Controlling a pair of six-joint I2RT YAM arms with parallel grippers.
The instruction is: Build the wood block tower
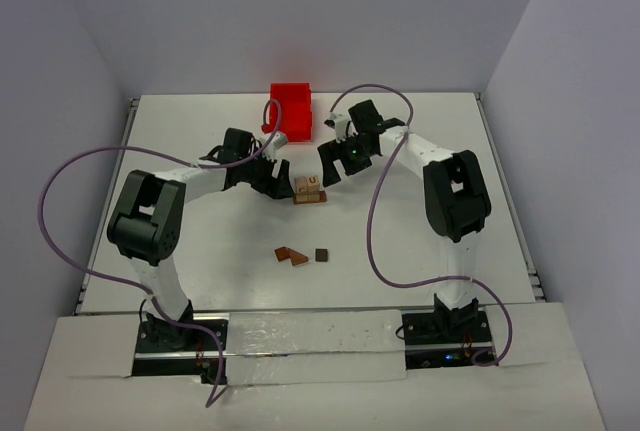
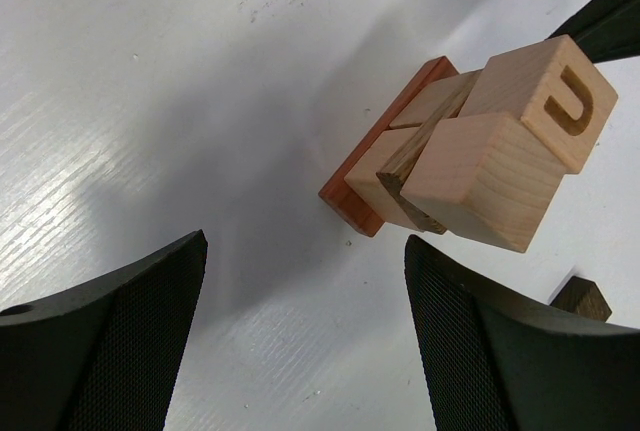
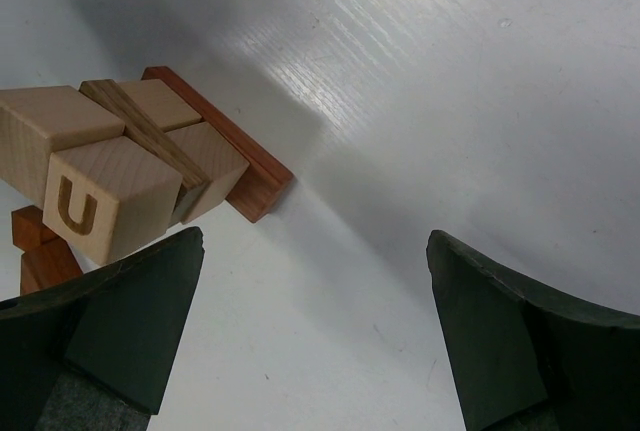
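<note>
Mid-table [image 1: 240,286] stood small tower of tan wooden cubes on reddish-brown slab [image 1: 309,189]. Flanking it, left fingers [image 2: 120,341] and right fingers [image 3: 520,331] gaped wide, empty. Risk: stray finger brush would likely topple upper cubes.

One wood block tower [image 1: 308,189], two loose reddish-brown blocks [image 1: 286,252], one dark brown block [image 1: 322,254], one red bin [image 1: 291,109].

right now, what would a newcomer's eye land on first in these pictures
The red bin toward the far edge of the table, the only bright colour. Next, the wood block tower mid-table, a U-marked cube on top, flanked by the left hand and right hand, both open. A few loose blocks lie closer to the near edge.
</note>
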